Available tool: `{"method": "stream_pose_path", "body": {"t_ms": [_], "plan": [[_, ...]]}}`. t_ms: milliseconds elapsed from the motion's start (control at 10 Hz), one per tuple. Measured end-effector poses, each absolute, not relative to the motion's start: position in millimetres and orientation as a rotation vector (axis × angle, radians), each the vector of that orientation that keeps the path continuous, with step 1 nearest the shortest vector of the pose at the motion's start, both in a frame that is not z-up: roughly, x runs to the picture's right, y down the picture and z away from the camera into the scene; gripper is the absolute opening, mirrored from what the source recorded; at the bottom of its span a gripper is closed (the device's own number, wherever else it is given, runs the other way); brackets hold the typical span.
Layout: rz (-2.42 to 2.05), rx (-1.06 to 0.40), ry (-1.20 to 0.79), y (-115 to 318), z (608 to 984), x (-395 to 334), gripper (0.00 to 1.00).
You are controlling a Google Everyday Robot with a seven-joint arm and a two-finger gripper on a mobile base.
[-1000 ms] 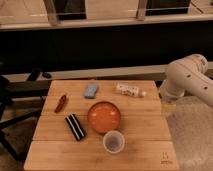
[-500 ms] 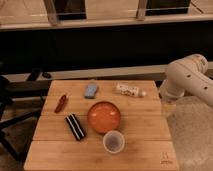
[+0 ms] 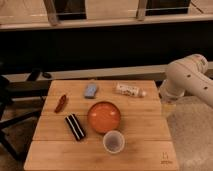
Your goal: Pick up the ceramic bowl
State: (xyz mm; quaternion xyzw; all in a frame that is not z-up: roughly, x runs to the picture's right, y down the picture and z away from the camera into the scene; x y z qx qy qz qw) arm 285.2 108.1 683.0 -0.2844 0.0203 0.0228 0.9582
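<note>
The ceramic bowl (image 3: 104, 116), round, shallow and orange-red, sits upright near the middle of the wooden table (image 3: 145, 127). The white arm (image 3: 187, 77) hangs off the table's right side. Its lower end with the gripper (image 3: 167, 106) is just beyond the right edge, level with the bowl's far side and well apart from it. The gripper is open and holds nothing.
A small white cup (image 3: 113, 142) stands right in front of the bowl. A black striped bar (image 3: 75, 127) lies to the bowl's left, with a red-brown item (image 3: 61, 103) further left. A blue object (image 3: 91, 90) and a lying white bottle (image 3: 130, 90) are behind it.
</note>
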Motion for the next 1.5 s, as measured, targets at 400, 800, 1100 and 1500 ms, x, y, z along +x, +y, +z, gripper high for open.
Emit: {"method": "stream_pose_path", "body": {"t_ms": [400, 800, 1100, 1500], "plan": [[0.038, -0.573, 0.039, 108.7, 683.7, 283.4, 0.80], [-0.095, -0.543, 0.001, 106.9, 693.3, 240.9, 0.80], [-0.148, -0.532, -0.006, 109.3, 696.2, 234.2, 0.80], [-0.242, -0.523, -0.027, 112.5, 703.1, 209.9, 0.80]]}}
